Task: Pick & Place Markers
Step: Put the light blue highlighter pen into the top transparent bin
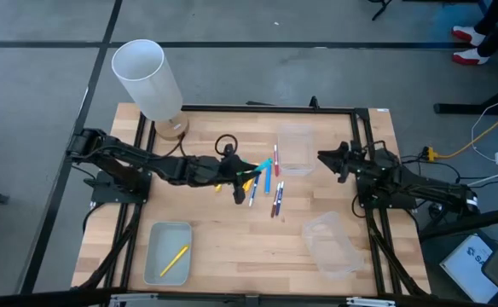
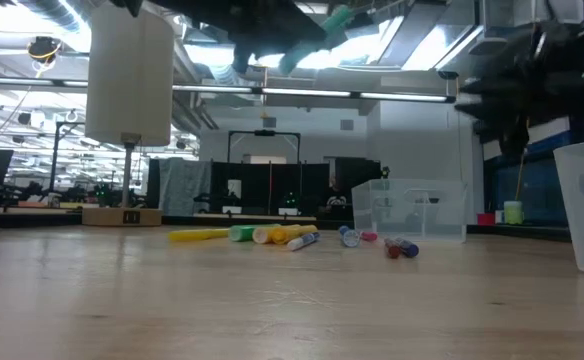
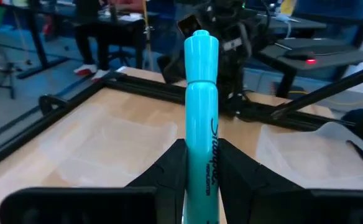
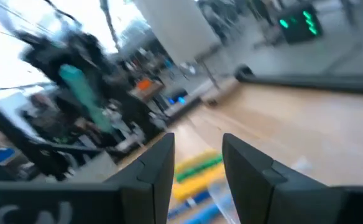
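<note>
Left gripper (image 1: 247,173) sits mid-frame in the high view, just left of the marker pile, clamped on a teal marker (image 3: 199,118). Left wrist view shows the marker upright in the frame between the two dark fingers (image 3: 163,171), cap end away from the camera. Low view puts it up off the bench (image 1: 232,247), near the top of the frame.

Rest of the markers (image 1: 266,183) lie loose at centre of the bench, mixed colours, some touching. One yellow marker (image 1: 174,260) is already in the grey tray (image 1: 153,232) at lower left.

Right gripper (image 1: 327,159) is moving at right of centre, beside the upper clear tray (image 1: 293,135), fingers apart with nothing between them.

Step in hand, as I read it: pick done, marker lifted, handover about to start. Likely next move: bring the right gripper to the marker, close it, release with the left. Needs the right fingers closed on the marker before the left ones open; the marker is held at a slant.
</note>
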Motion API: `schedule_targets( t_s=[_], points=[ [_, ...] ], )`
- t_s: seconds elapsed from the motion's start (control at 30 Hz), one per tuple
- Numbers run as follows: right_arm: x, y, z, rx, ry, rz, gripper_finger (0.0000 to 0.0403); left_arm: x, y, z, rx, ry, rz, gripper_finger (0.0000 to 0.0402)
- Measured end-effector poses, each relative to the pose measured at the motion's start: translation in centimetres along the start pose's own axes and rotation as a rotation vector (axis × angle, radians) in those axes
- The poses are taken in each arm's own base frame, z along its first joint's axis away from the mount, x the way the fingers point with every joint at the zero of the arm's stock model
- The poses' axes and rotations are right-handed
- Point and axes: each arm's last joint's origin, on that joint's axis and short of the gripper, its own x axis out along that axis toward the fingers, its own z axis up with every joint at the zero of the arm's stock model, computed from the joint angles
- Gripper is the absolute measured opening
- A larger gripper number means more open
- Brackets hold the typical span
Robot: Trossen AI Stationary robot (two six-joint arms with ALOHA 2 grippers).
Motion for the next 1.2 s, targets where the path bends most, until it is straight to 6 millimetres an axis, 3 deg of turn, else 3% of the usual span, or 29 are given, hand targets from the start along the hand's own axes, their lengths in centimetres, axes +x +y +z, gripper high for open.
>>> schedule_targets(
  t_s=[0.37,0.93,1.2],
  points=[
    [0.3,2.2,0.5,-0.112,-0.063,0.218,0.0136,0.2,-0.2,0.4,-0.021,-0.054,-0.058,0.0063],
    [2.3,3.4,-0.2,-0.196,-0.069,0.3,0.0136,0.0,-0.8,0.4,-0.017,-0.054,-0.071,0.0063],
    [5.0,5.0,0.8,-0.237,-0.014,0.297,0.0136,0.0,-0.7,0.3,-0.017,-0.054,-0.068,0.0064]
  ],
)
